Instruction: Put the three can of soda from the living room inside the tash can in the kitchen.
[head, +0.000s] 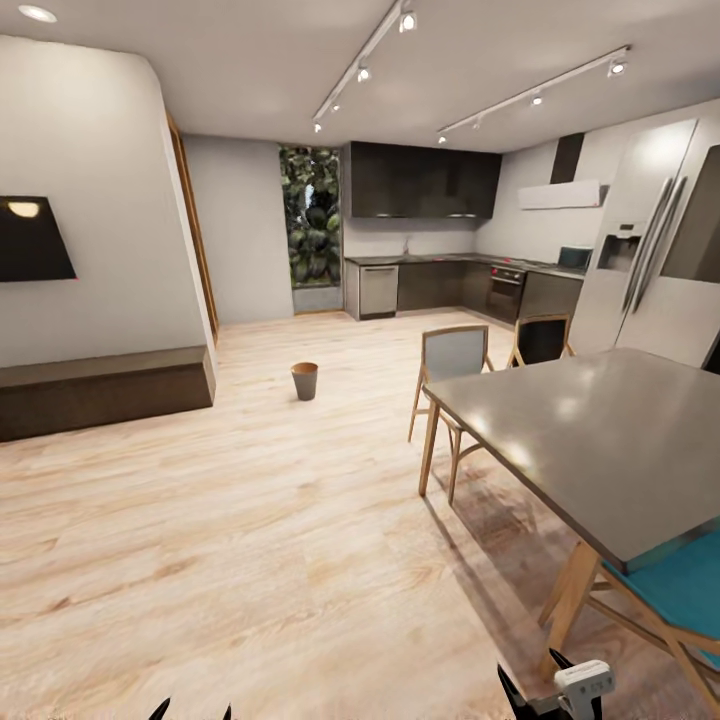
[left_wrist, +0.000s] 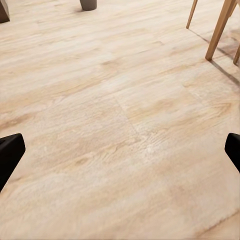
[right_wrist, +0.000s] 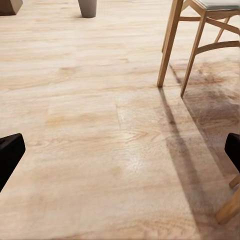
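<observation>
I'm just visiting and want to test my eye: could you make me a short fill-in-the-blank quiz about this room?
1. The trash can stands on the wooden ____.
2. The seat of the chair nearest the camera is coloured ____.
3. The steel fridge stands at the head view's ____ side.
4. The left gripper has its fingers spread ____, with nothing between them.

Missing words: floor; teal; right; open

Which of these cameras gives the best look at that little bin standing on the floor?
The head view: the tash can stands whole on the wood floor, its coppery inside visible. Both wrist views catch just its lower part at the picture's edge.
</observation>
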